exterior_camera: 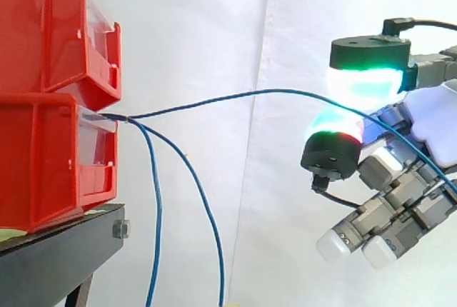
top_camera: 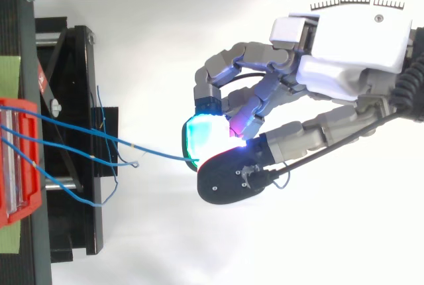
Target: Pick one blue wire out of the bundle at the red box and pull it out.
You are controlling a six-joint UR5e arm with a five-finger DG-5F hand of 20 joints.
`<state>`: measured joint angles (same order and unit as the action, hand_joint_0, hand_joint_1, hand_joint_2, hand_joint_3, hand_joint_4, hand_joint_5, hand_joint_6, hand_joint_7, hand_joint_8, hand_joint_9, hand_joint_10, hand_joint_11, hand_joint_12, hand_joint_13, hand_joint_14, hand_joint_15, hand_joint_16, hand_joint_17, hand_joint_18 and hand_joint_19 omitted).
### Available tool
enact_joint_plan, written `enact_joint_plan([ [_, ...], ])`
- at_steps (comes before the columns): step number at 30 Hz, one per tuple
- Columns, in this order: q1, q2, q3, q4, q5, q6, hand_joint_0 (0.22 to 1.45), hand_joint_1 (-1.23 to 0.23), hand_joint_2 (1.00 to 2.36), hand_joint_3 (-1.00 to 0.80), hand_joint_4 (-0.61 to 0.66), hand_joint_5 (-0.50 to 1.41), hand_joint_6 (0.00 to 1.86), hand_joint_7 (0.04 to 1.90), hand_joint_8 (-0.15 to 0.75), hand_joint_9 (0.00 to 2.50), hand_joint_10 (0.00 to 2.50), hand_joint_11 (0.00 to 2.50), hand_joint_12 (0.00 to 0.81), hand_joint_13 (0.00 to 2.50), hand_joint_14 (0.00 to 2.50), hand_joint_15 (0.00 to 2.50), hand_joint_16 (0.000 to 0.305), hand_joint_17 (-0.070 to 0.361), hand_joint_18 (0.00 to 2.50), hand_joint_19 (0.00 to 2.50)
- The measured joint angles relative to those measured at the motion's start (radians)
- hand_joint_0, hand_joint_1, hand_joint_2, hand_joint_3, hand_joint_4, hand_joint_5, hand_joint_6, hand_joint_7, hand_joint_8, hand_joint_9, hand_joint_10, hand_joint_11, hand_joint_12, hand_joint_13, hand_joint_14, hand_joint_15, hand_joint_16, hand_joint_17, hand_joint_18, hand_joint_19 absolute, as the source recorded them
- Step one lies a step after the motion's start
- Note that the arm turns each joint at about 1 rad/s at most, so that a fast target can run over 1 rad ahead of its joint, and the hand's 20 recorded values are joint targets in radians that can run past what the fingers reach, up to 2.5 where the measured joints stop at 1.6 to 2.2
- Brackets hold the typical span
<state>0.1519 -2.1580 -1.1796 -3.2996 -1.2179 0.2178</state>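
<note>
Two red bins are stacked at the left, and the blue wires come out of the front of the lower bin point(exterior_camera: 43, 171) point(top_camera: 16, 166). One blue wire point(exterior_camera: 235, 96) point(top_camera: 156, 153) runs level from that bin across the gap to my hand point(exterior_camera: 428, 118) point(top_camera: 351, 40). It is pinched between the thumb and a glowing green-cyan fingertip point(top_camera: 202, 132). The wire continues past the hand toward the right edge in the side view. Two other blue wires point(exterior_camera: 156, 200) point(top_camera: 99, 161) hang loose from the same spot, apart from the hand.
The upper red bin point(exterior_camera: 43, 28) sits on the lower one, both on a black stand point(exterior_camera: 57, 250) point(top_camera: 73, 99). A white curtain lies behind the open gap between bins and hand. Loose wire ends droop beside the stand.
</note>
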Motion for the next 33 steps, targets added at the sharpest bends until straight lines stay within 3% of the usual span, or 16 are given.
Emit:
enact_joint_plan([
  [33,0.000,0.000,0.000,0.000,0.001,0.000,0.56,-0.73,1.10,0.09,0.10,-0.12,0.81,1.14,0.299,1.04,0.02,0.69,0.449,0.45,0.01,0.18,0.077,0.173,0.43,0.29],
])
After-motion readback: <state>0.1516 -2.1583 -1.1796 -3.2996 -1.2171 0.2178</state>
